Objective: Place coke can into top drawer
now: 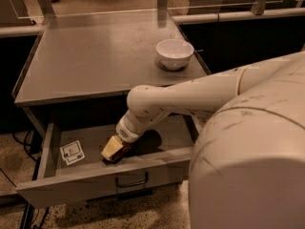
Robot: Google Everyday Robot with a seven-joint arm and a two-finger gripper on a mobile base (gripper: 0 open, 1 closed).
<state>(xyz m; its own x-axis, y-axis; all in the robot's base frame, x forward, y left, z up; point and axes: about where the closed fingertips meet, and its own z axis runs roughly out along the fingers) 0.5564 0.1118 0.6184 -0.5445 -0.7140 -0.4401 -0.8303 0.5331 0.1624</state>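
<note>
The top drawer (90, 182) is pulled open below the grey counter, with a dark curved handle (132, 181) on its front panel and a small white square tag (72, 151) inside at the left. My gripper (112, 150) reaches down into the drawer, low over its floor near the middle. A small dark reddish shape (126, 150) sits right at the gripper's tip. It looks like the coke can, mostly hidden by the gripper. I cannot tell whether it rests on the drawer floor.
A white round bowl (174, 53) stands at the back right of the grey counter top (90, 56). My white arm and body fill the right and lower right of the view. Speckled floor lies below the drawer, with cables at the left.
</note>
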